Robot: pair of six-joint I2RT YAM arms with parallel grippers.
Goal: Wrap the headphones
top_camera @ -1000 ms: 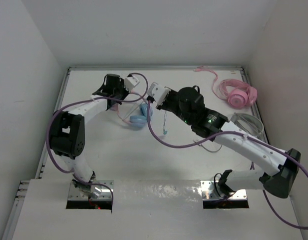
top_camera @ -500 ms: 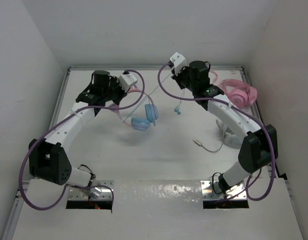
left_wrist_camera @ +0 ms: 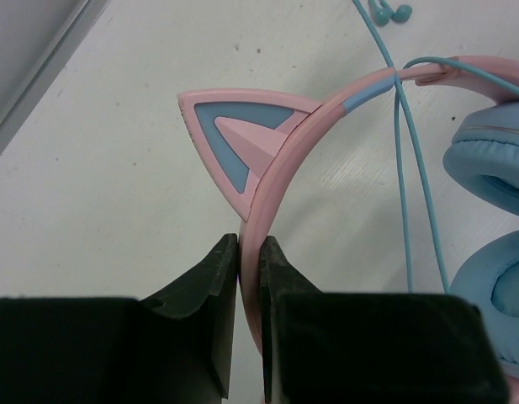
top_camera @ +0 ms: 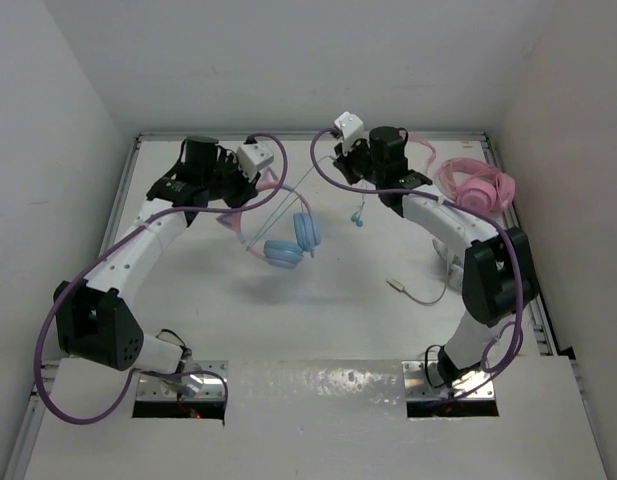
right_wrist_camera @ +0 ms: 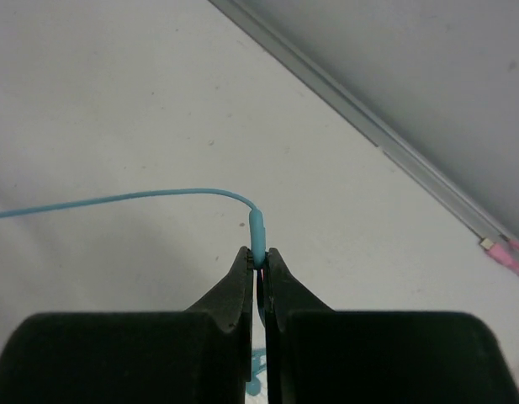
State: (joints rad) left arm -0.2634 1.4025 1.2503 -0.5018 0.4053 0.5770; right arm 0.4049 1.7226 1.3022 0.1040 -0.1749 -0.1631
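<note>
White walled table (top_camera: 338, 320); left gripper (left_wrist_camera: 250, 251) clamped tight on the headphones (top_camera: 306, 232) by the pink headband (left_wrist_camera: 276, 168), right gripper (right_wrist_camera: 258, 263) pinched closed on their blue cable (right_wrist_camera: 116, 200).

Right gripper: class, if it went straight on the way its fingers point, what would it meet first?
Apart from the cable pinched in the right gripper, only bare table lies ahead; depth is unclear, but it would probably touch that surface before the back rail.

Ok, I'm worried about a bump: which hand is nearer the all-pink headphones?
Right. The right hand is just left of the all-pink headphones; the left hand is much farther left, gripping the pink cat-ear headband.
</note>
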